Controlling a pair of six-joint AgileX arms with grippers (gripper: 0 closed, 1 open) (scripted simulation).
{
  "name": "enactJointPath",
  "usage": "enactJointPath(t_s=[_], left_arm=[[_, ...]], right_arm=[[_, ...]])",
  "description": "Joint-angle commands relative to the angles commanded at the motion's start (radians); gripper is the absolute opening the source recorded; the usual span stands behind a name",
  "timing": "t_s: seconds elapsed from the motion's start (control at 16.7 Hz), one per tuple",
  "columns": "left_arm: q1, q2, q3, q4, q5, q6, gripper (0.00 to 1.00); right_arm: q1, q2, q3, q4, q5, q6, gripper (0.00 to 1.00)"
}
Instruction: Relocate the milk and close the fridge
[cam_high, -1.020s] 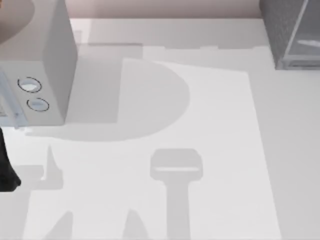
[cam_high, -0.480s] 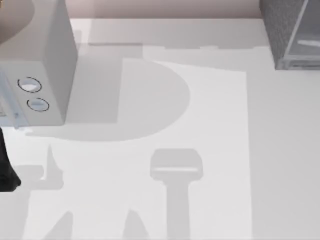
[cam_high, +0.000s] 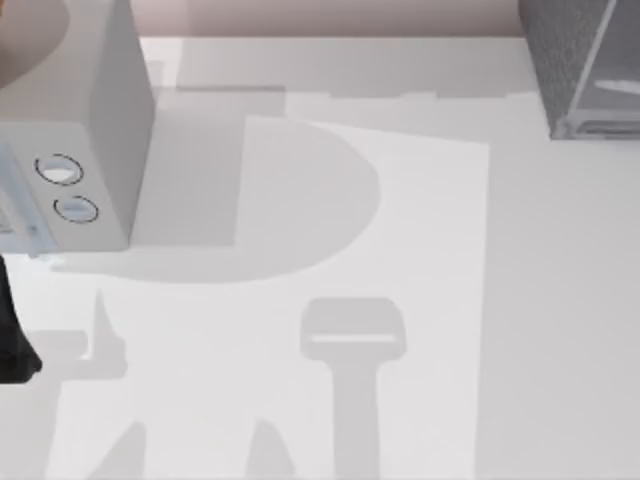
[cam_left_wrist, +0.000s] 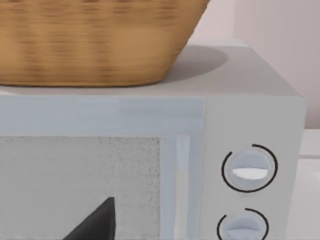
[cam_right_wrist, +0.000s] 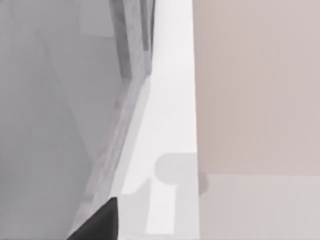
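- The fridge (cam_high: 560, 70) is standing at the far right corner of the bench (cam_high: 420, 250). Its lighter door panel (cam_high: 600, 60) is angling off the speckled cabinet, so it looks not yet shut.
- The right gripper (cam_right_wrist: 100, 222) is hovering close alongside a flat grey face of the fridge (cam_right_wrist: 45, 125), just above the strip of bench that runs along the pale wall (cam_right_wrist: 255, 85). One dark tip is poking into the right wrist view, and whether the jaws are open, closed or gripping anything cannot be told.
- The left arm (cam_high: 12, 330) is idling at the near left edge of the bench. The left gripper (cam_left_wrist: 97, 225) is facing the front of the light grey box with two dials (cam_left_wrist: 150, 115), which is carrying a wicker basket (cam_left_wrist: 90, 45) on its top. The state of its jaws cannot be told either.
- Where the milk is sitting cannot be told from these views. With the right arm working at the fridge and nothing seen in its grasp, the door-closing step is probably the one in hand, though that is a judgement only.
- The next move is probably calling for the right gripper to get behind the free edge of the door panel and push it round toward the cabinet until it is lying flush, while keeping clear of the wall close by.
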Motion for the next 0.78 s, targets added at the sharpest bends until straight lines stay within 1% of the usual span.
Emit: enactJointPath(t_s=[0.18, 0.36, 0.54, 0.78], left_arm=[[0.000, 0.000, 0.000, 0.000, 0.000, 0.000, 1.00], [0.000, 0.000, 0.000, 0.000, 0.000, 0.000, 1.00], [0.000, 0.000, 0.000, 0.000, 0.000, 0.000, 1.00], [0.000, 0.000, 0.000, 0.000, 0.000, 0.000, 1.00]], right_arm=[[-0.020, 0.009, -0.022, 0.018, 0.003, -0.003, 1.00], [0.033, -0.006, -0.041, 0.043, 0.051, 0.047, 1.00], [0.156, -0.040, -0.082, 0.097, 0.153, 0.146, 1.00], [0.387, -0.097, -0.161, 0.192, 0.334, 0.312, 1.00]])
